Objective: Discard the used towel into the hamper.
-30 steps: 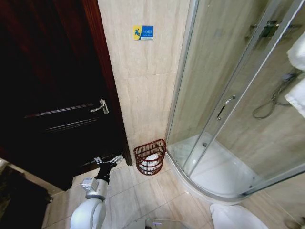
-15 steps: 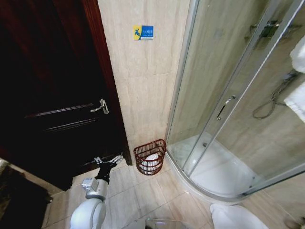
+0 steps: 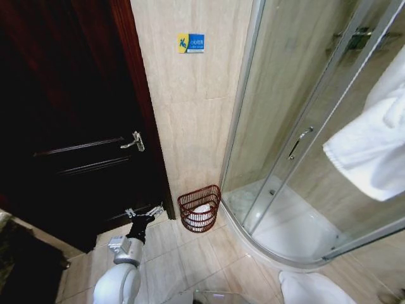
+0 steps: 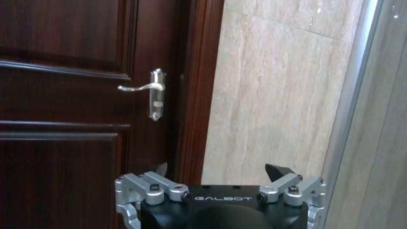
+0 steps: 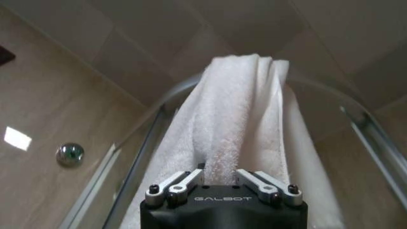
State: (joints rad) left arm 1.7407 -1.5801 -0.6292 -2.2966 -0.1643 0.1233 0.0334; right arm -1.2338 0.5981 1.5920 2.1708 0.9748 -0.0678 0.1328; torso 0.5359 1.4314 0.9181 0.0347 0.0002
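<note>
Right gripper (image 5: 220, 175) clamped on a white towel (image 5: 239, 124), the cloth bunched between the two fingers and draped away from the wrist against the curved shower rail and tiled ceiling. Same towel (image 3: 373, 149) seen from the head camera as a broad white fold high at the right edge, in front of the glass shower enclosure (image 3: 297, 126) and well apart from the floor. Small reddish-brown hamper (image 3: 199, 208) down on the tiled floor, tucked against the beige wall between the dark wooden door (image 3: 69, 126) and the curved shower base, with something white already lying inside. Left gripper (image 3: 144, 212) low near the door's bottom edge, a little to the left of the hamper and not touching it; from its own wrist camera, left gripper (image 4: 216, 174) with fingers spread wide and nothing between them, pointed at the door frame and the silver door handle (image 4: 145, 88). Blue and yellow sign (image 3: 190, 43) high on the wall above the hamper. A white toilet standing on the floor by the shower's outer curve.
</note>
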